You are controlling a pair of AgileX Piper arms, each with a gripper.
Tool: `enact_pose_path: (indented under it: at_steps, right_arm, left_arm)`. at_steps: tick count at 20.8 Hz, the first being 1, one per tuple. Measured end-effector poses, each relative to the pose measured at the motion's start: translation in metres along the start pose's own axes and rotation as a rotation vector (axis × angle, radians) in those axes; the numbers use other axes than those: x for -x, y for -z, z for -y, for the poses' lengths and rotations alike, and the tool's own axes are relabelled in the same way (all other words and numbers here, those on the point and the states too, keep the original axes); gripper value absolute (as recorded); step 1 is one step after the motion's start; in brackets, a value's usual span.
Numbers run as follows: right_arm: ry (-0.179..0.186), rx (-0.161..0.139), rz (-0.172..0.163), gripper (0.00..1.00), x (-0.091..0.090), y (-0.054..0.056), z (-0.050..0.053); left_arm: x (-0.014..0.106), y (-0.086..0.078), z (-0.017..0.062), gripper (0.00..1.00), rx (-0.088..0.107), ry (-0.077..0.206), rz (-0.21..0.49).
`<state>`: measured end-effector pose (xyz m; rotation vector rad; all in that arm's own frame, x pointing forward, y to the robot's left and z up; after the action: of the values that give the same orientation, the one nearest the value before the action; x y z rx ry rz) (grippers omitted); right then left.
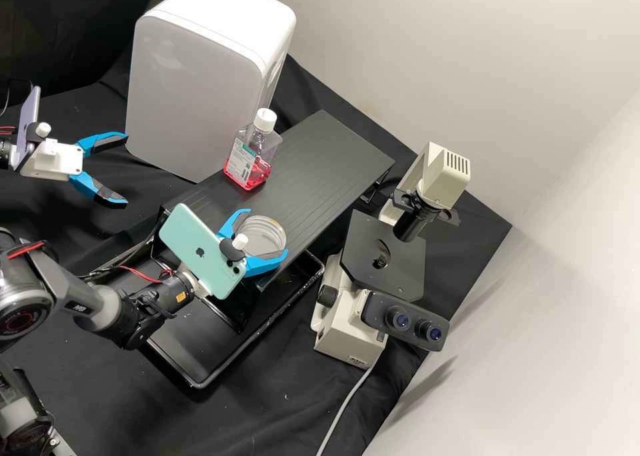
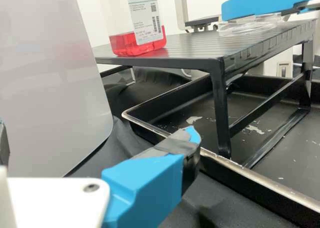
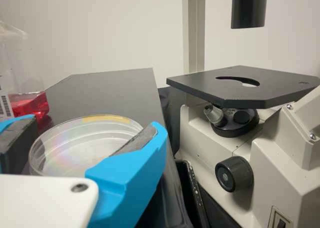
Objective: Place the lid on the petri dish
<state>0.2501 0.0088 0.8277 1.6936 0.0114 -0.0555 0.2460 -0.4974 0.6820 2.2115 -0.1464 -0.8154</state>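
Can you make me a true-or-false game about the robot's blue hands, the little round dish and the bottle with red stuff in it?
1. The bottle with red liquid stands on the black rack. True.
2. The left hand is holding the bottle. False: it is open and empty, off to the side by the white box.
3. The petri dish sits on the microscope. False: it sits on the black rack, near the edge.
4. The right hand has one blue finger on each side of the petri dish. True.
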Motion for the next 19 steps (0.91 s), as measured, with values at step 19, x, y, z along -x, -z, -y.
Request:
enact_pose_path:
  at_steps: [19]
  right_arm:
    - [0.011, 0.025, -0.001, 1.0, 0.0058, 0.0042, 0.0008]
  left_arm:
    - [0.0, 0.0002, 0.0, 1.0, 0.001, 0.0, -0.002]
